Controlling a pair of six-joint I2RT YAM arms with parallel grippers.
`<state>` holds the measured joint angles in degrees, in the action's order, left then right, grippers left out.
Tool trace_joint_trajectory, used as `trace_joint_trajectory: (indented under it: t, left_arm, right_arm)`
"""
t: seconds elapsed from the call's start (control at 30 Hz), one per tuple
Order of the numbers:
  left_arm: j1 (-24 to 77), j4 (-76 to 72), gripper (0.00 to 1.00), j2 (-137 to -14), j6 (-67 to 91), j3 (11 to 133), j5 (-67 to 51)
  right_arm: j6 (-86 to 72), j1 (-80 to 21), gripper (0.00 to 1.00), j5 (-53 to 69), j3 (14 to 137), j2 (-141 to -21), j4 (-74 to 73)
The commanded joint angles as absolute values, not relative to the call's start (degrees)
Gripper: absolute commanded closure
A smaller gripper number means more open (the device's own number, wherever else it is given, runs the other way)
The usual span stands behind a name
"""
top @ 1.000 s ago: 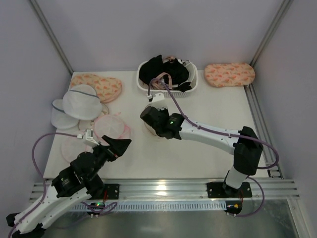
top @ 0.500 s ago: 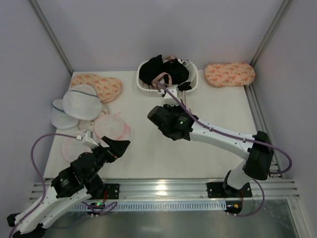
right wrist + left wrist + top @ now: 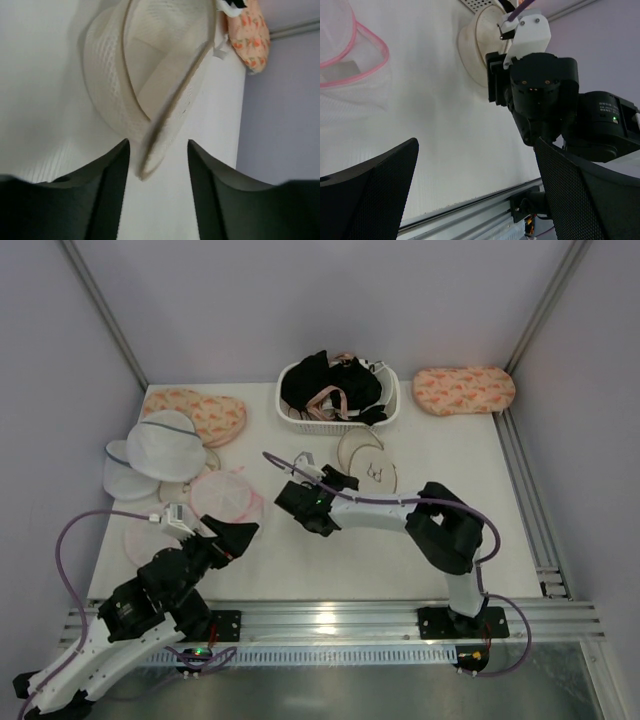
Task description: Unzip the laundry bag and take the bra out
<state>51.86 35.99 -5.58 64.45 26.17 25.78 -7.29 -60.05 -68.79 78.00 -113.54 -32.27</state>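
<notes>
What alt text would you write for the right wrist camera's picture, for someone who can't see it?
A cream-white mesh laundry bag with a tan rim lies on a white table, its lower edge reaching into the gap between the two dark, spread fingers of the right gripper at the bottom. An orange-patterned pink cloth item sits at top right.

No lettering readable anywhere, just a tiny dark mark [image 3: 375, 473] on the laundry bag [image 3: 362, 452], illegible.
</notes>
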Motion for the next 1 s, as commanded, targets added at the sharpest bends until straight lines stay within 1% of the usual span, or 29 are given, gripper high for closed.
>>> trace_joint_trajectory:
  t: [0.0, 0.03, 0.1, 0.13, 0.17, 0.3, 0.47, 0.63, 0.83, 0.97]
  left_arm:
    - [51.77, 37.97, 0.01, -4.40, 63.99, 28.91, 28.12]
    - [51.77, 38.23, 0.01, -4.22, 63.98, 28.92, 28.21]
    - [51.77, 37.88, 0.00, -3.96, 64.07, 28.74, 28.21]
    - [51.77, 37.79, 0.01, -4.04, 64.07, 28.65, 28.21]
    - [51.77, 37.44, 0.01, -4.13, 63.99, 28.65, 28.21]
    - [51.77, 36.65, 0.01, -5.27, 63.63, 28.57, 27.69]
    - [51.77, 35.42, 0.01, -6.85, 62.76, 28.48, 26.90]
    - [51.77, 30.95, 0.01, -8.78, 59.86, 26.99, 22.95]
    - [51.77, 22.17, 0.01, -13.70, 56.78, 23.74, 17.94]
    - [51.77, 17.50, 0.01, -17.04, 53.97, 22.68, 17.05]
  right_arm:
    - [-3.16, -60.73, 0.41, -51.80, 72.79, -101.54, -19.62]
    - [-3.77, -60.73, 0.21, -46.46, 69.99, -96.73, -16.99]
    - [-4.30, -60.73, 0.07, -42.73, 67.86, -92.39, -15.30]
    - [-5.18, -60.56, 0.01, -40.71, 65.42, -87.76, -13.38]
    - [-5.53, -60.47, 0.01, -36.95, 63.91, -85.19, -12.05]
    - [-8.35, -60.38, 0.01, -32.96, 60.47, -74.90, -10.46]
    - [-13.35, -60.38, 0.00, -33.75, 60.56, -67.69, -15.73]
    - [-17.31, -60.56, 0.01, -37.26, 55.30, -56.71, -14.07]
    - [-17.49, -60.56, 0.00, -34.81, 52.47, -45.90, -13.45]
    - [-17.58, -60.47, 0.01, -33.05, 51.33, -42.46, -13.80]
